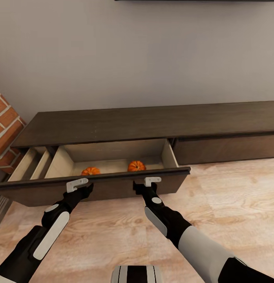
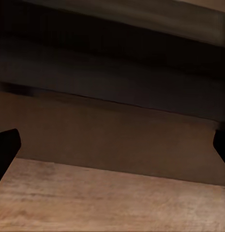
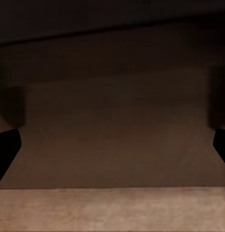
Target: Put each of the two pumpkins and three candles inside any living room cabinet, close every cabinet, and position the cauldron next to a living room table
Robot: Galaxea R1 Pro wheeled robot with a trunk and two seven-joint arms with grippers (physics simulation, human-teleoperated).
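Two pumpkins point(image 1: 90, 171) point(image 1: 136, 166) sit inside the pulled-out drawer point(image 1: 94, 188) of the cabinet point(image 1: 152, 120).
Both grippers, left point(image 1: 77, 184) and right point(image 1: 152, 181), press spread-fingered against the drawer front, grasping nothing, apparently placed to push it shut.

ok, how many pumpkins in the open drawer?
2. One pumpkin sits left of centre, the other pumpkin right of centre, both behind the drawer front. The front hides the drawer's near floor, so more could sit there.
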